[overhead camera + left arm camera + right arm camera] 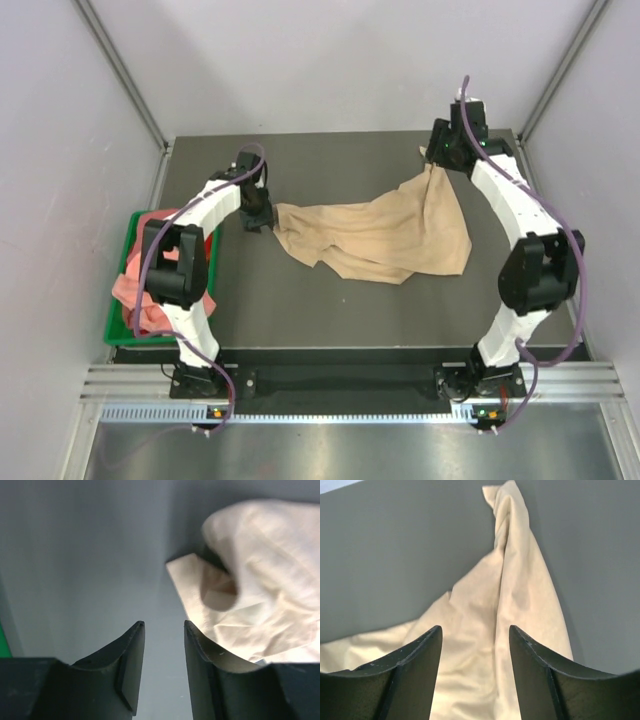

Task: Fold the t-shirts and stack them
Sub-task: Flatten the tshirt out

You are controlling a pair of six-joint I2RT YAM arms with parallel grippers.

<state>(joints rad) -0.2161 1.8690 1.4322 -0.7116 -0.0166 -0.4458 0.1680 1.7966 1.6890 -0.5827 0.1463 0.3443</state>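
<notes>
A tan t-shirt (385,235) lies crumpled and spread across the middle of the dark table. My left gripper (258,225) is low at the shirt's left end. In the left wrist view it (164,626) is open with only bare table between its fingers, and the cloth (260,580) lies just to the right of them. My right gripper (436,160) is at the shirt's far right tip. In the right wrist view it (475,630) is open above the cloth (515,595), holding nothing. Salmon-pink t-shirts (140,300) lie heaped in a bin on the left.
The green plastic bin (122,262) stands at the table's left edge beside the left arm. Grey walls close in the table on the left, back and right. The table (330,310) shows bare dark surface in front of the shirt.
</notes>
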